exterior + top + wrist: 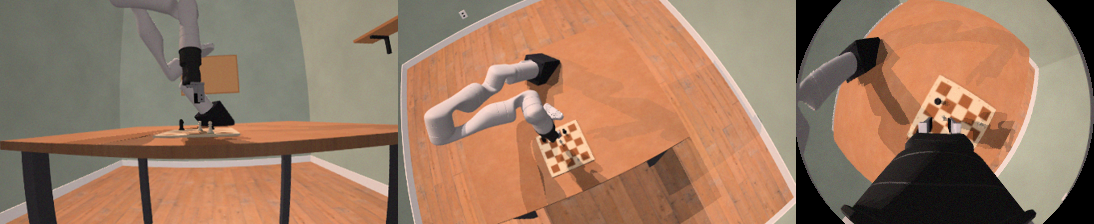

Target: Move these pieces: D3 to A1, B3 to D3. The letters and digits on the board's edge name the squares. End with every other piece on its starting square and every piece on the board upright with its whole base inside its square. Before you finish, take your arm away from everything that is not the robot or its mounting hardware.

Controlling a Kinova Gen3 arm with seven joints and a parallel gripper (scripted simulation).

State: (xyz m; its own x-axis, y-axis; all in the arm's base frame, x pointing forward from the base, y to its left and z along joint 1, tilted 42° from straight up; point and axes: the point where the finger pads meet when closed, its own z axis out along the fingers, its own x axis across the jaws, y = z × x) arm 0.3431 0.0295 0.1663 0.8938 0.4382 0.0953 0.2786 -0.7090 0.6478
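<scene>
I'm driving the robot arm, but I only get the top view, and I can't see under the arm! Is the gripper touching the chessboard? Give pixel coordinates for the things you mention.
Observer: No. The exterior view shows the gripper point(554, 138) point(197, 101) point(940, 122) hanging in the air, with a gap between it and the board point(564, 167) point(231, 132) point(966, 100).

Operator: Did I grab a chess piece?

Observer: No. The wrist view shows the gripper's two fingers standing apart, with nothing held between them.
</scene>
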